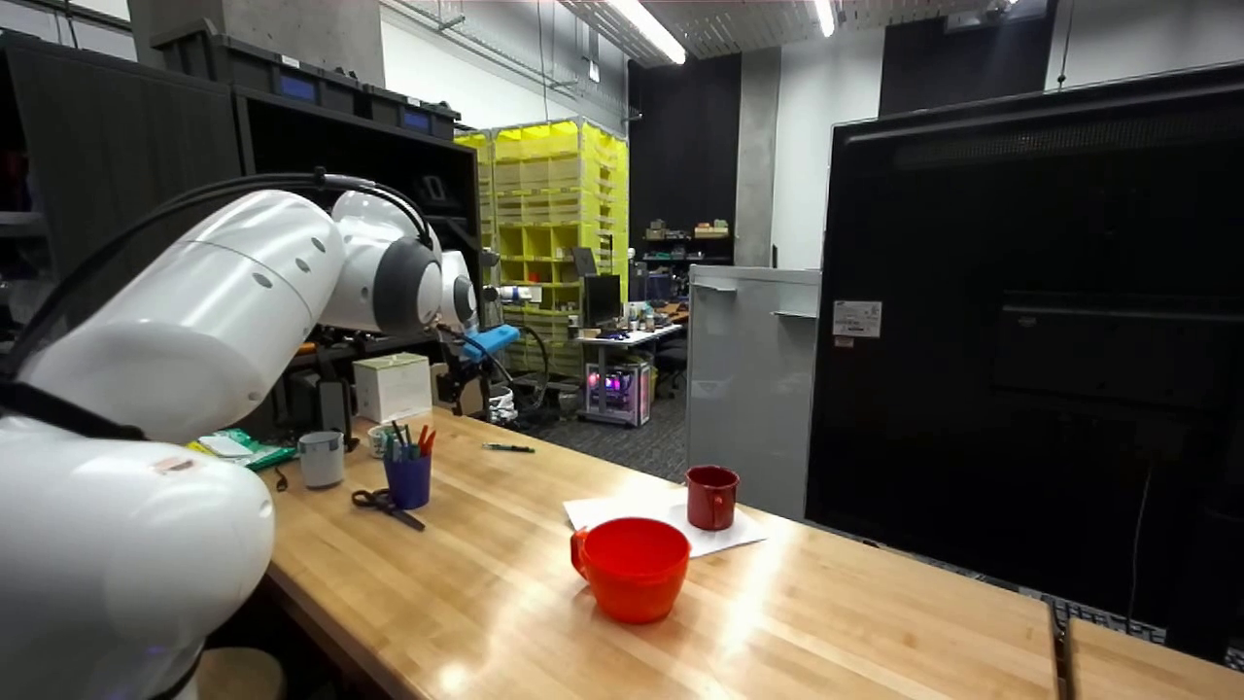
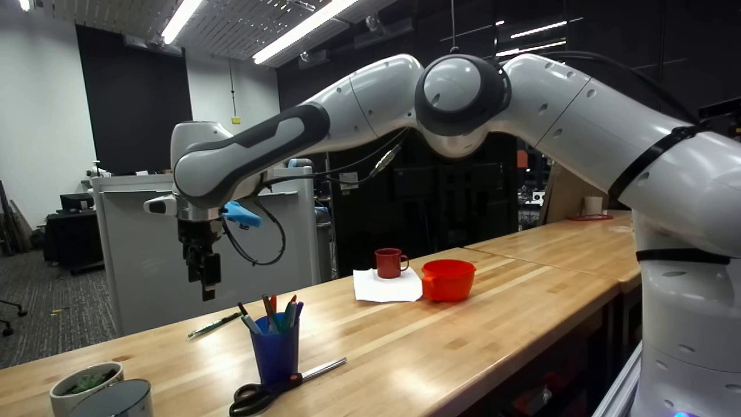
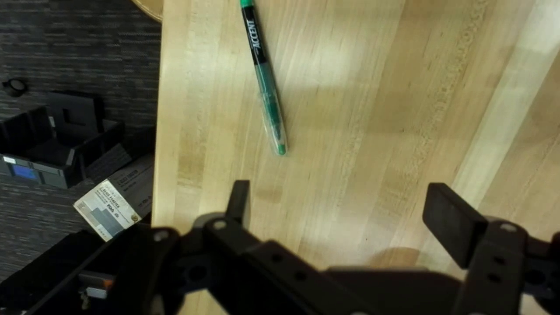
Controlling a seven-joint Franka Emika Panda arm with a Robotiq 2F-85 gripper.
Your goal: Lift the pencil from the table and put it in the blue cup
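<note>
The pencil is a green and black pen-like marker that lies flat on the table; it shows in both exterior views (image 1: 508,448) (image 2: 213,325) and in the wrist view (image 3: 265,76). The blue cup stands upright on the table with several pens in it, in both exterior views (image 1: 408,483) (image 2: 277,354). My gripper (image 3: 339,208) is open with nothing between its fingers. In an exterior view the gripper (image 2: 204,279) hangs above the table's far edge, apart from the pencil. In the wrist view the pencil lies ahead of the fingers, nearer the left finger.
Black scissors (image 2: 289,387) lie beside the blue cup. A grey mug (image 1: 321,460) and a small plant pot (image 2: 65,395) stand near it. A red bowl (image 1: 637,581) and a dark red cup (image 1: 711,500) on white paper (image 2: 379,289) stand further along the table.
</note>
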